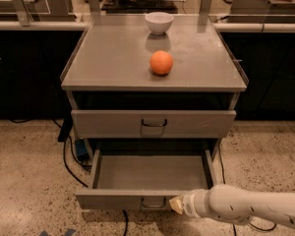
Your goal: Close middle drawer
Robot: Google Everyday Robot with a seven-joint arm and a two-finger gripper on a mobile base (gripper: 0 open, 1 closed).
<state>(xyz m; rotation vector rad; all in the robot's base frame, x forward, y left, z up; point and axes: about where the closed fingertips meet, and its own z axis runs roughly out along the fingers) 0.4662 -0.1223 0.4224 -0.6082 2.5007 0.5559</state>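
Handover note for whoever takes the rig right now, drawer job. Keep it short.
Gripper: low at the front panel of the middle drawer, just right of its handle. The arm comes in from the right. Contact with the panel is unclear.
Middle drawer: pulled well out, inside looks empty.
Drawer above: shut.
Orange and bowl sit on the top, not part of the job.
Done: gripper is at the panel.
Left: push the drawer in until flush.

An orange (162, 62) sits on the grey cabinet top (108, 58), a white bowl (159, 22) apart behind it.
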